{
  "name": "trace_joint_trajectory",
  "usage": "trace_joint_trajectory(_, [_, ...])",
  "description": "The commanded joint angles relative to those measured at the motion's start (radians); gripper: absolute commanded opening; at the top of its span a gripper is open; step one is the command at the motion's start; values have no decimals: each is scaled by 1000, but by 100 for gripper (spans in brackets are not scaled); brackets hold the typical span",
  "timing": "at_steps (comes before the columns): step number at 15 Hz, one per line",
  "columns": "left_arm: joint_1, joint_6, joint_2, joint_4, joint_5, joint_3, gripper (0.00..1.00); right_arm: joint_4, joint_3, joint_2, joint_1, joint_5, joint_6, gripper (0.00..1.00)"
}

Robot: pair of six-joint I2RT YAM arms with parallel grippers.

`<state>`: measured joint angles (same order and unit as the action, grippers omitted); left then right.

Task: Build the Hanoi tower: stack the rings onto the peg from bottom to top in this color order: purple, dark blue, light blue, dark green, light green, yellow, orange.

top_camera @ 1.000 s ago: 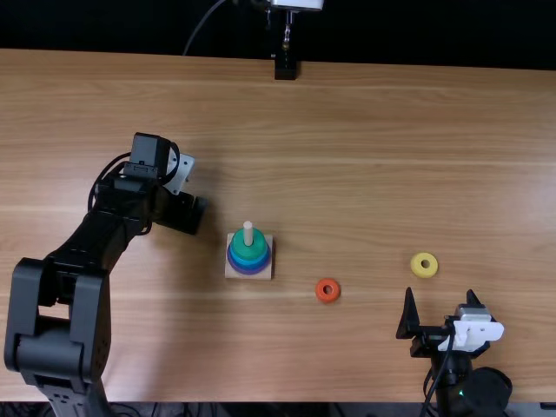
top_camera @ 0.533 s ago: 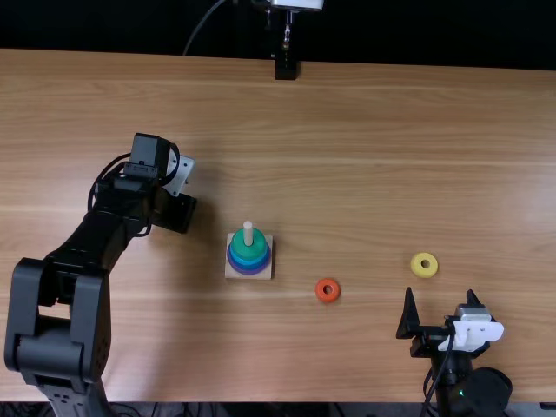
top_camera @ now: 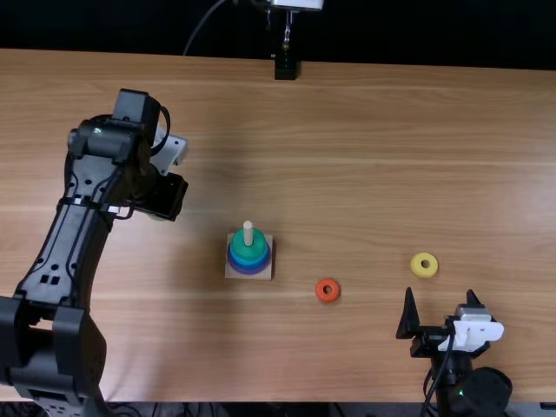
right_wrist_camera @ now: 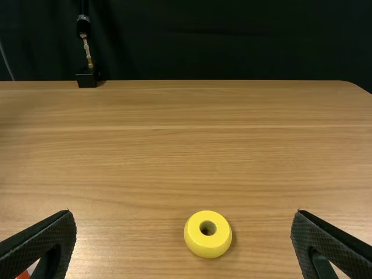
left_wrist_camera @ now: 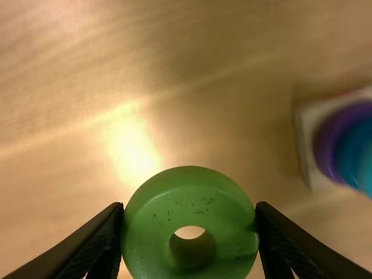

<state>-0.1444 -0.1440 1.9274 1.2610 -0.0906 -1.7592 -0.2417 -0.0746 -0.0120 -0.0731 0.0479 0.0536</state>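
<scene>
Top view has the left gripper left of the peg, whose stack ends in a dark green ring; an orange ring and a yellow ring lie on the table, right of it. The open right gripper is near the yellow one. Left wrist view: fingers clamp a light green ring. Right wrist view: fingers spread wide.

seven rings, one peg, one square base, two arms
</scene>
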Motion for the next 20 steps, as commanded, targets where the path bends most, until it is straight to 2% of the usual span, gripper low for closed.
trace_joint_trajectory(1, [-7,0,-36,68,-18,-86,0,-82,61,12,-8,6,3,100])
trace_joint_trajectory(2, [-15,2,-36,133,-22,-137,0,-82,59,12,-8,6,3,100])
trace_joint_trajectory(4, [-77,15,-42,182,-22,-212,0,-82,61,12,-8,6,3,100])
trace_joint_trajectory(7, [-155,100,-45,182,-24,-269,0,-82,61,12,-8,6,3,100])
trace_joint_trajectory(11, [-254,170,-62,180,-24,-299,0,-82,61,12,-8,6,3,100])
trace_joint_trajectory(17, [-323,208,-51,180,-24,-319,0,-82,61,12,-8,6,3,100])
trace_joint_trajectory(20, [-337,231,-47,169,-24,-319,0,-82,61,12,-8,6,3,100])
